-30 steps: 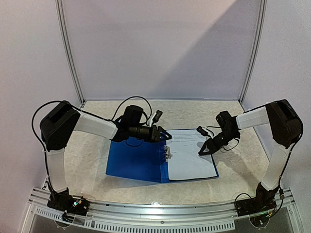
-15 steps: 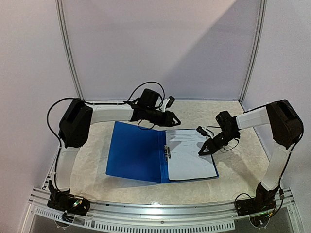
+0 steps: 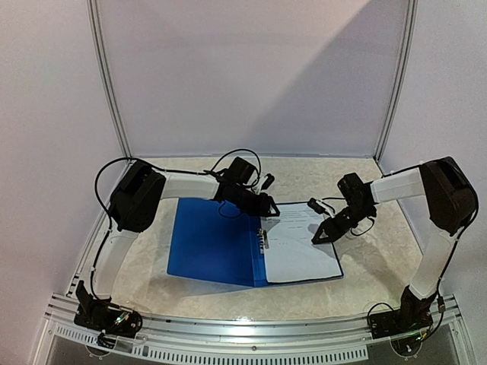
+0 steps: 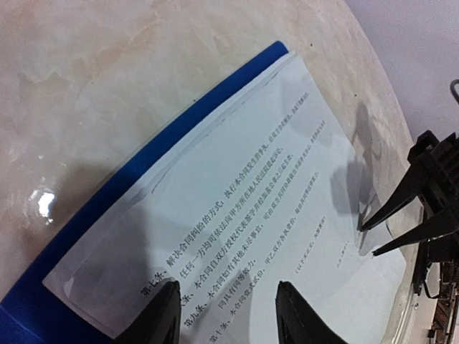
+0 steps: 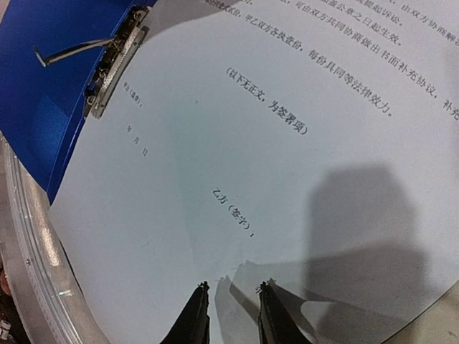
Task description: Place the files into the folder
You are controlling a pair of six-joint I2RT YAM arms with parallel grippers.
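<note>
The blue folder (image 3: 213,243) lies open and flat on the table, its metal clip (image 3: 263,239) along the spine. The files (image 3: 297,247), white sheets with black text, lie on its right half. My left gripper (image 3: 272,207) is open and empty, low over the sheets' far-left corner; the left wrist view shows its gripper (image 4: 226,301) above the text (image 4: 272,179), with the folder edge (image 4: 21,322) beside it. My right gripper (image 3: 316,238) is narrowly open, tips close to the paper's right part (image 5: 232,294). The right wrist view also shows the clip (image 5: 115,61) and the cover (image 5: 43,93).
The marble-patterned table (image 3: 365,281) is closed in by white walls at the back and sides with metal posts (image 3: 110,91). An aluminium rail (image 3: 251,334) runs along the near edge. The right gripper also shows in the left wrist view (image 4: 369,240).
My left arm swung from over the folder's spine towards the back, then came down over the paper's far-left corner. The right arm and the paper have not moved.
</note>
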